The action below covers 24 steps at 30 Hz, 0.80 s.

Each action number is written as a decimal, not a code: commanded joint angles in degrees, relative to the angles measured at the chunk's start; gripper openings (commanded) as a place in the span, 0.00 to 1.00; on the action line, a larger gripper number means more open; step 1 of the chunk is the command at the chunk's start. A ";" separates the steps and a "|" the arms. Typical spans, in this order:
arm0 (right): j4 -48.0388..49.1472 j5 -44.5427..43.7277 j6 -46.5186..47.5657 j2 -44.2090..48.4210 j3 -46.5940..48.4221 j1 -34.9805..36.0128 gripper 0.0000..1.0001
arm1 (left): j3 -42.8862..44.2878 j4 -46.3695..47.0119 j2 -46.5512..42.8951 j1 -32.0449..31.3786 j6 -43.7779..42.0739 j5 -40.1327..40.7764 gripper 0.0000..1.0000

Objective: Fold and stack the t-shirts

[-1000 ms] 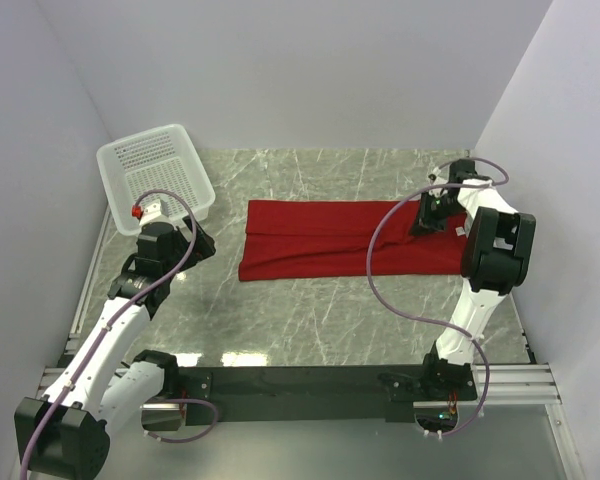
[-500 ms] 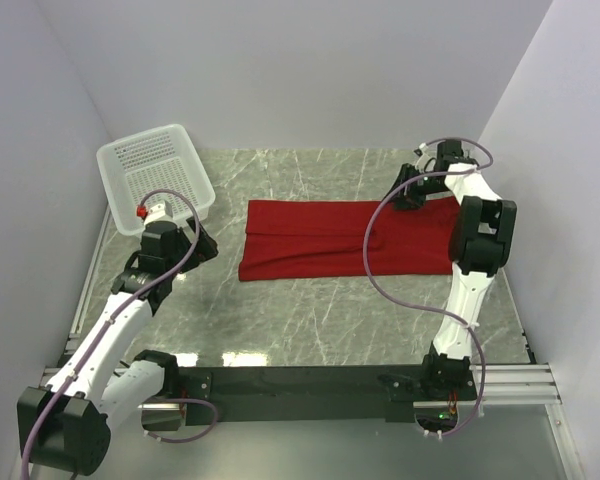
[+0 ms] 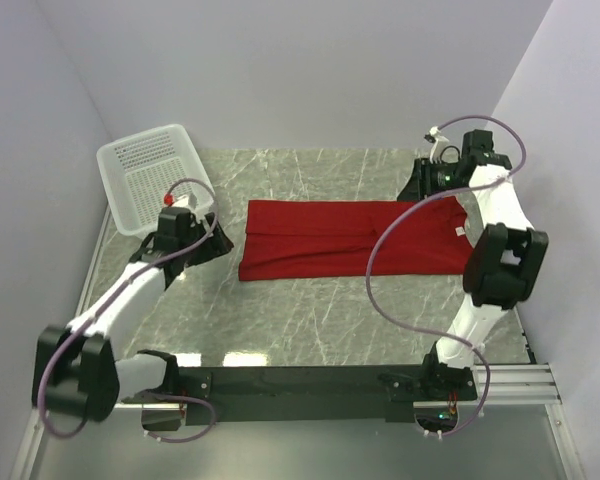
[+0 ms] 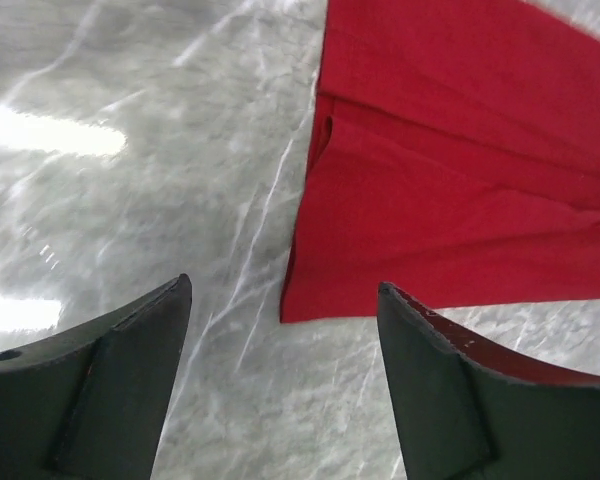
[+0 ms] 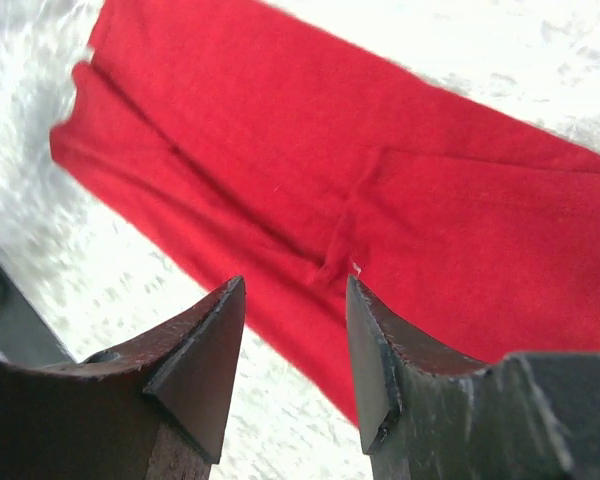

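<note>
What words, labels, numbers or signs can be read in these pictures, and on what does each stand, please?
No text can be read in any view.
The white neck label on the red t-shirt: too small to read.
The white basket: no print shows.

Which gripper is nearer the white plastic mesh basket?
Left. The left gripper sits just off the near-right corner of the white plastic mesh basket. The right gripper is across the marble table, at the far-right end of the red cotton t-shirt.
</note>
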<state>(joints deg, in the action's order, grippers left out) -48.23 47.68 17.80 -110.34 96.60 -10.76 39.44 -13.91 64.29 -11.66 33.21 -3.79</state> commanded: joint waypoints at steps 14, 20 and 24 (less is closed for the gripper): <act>3.75 -1.98 6.81 15.77 -21.62 -1.54 0.52 | 22.25 0.38 31.15 -6.00 -7.72 -0.52 0.69; 3.67 -1.10 6.19 15.69 -21.80 -3.47 0.51 | 25.24 -1.29 36.60 -7.15 -7.72 -1.04 0.57; 3.75 -0.92 6.11 15.42 -22.24 -4.09 0.51 | 26.39 -1.38 38.54 -7.59 -7.55 -1.39 0.46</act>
<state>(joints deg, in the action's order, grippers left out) -45.93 45.76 24.10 -97.01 74.65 -14.31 62.98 -15.07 102.69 -18.81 26.35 -5.10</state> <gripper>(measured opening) 0.514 0.478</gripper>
